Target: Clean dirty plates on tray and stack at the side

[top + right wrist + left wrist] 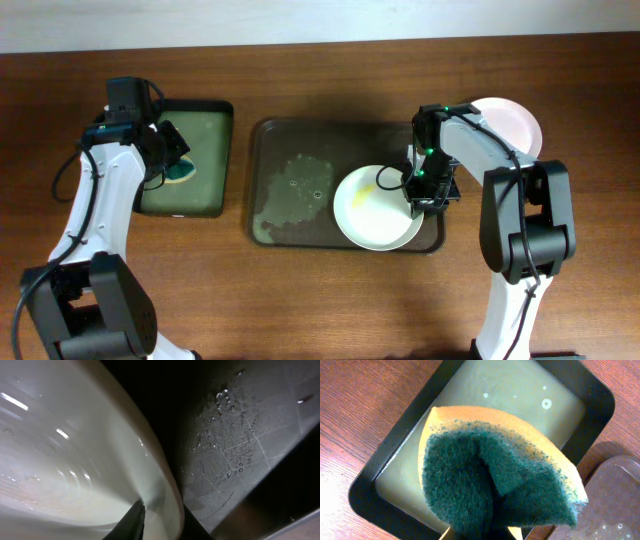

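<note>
The right gripper (428, 190) is gripping the right rim of the plate (372, 208), jaws narrow, one finger on each face. The plate is lying in the right near part of the tray (300, 140), with a yellow smear (366, 189) showing on it. The left gripper (165, 150) is holding a folded sponge (495, 475) clamped above the small black tray (215, 112) of greenish liquid at the left.

Judged step: securing a dirty plate for scrubbing. The next move is calling for a steady hold on the rim while the sponge is brought across to the smear.

Only the overhead view is showing a second plate (512, 120) resting on the table at far right, off the tray. Only the right wrist view is showing the finger (134, 520) pressing the plate's inner face, and droplets (235, 445) on the tray floor.
</note>
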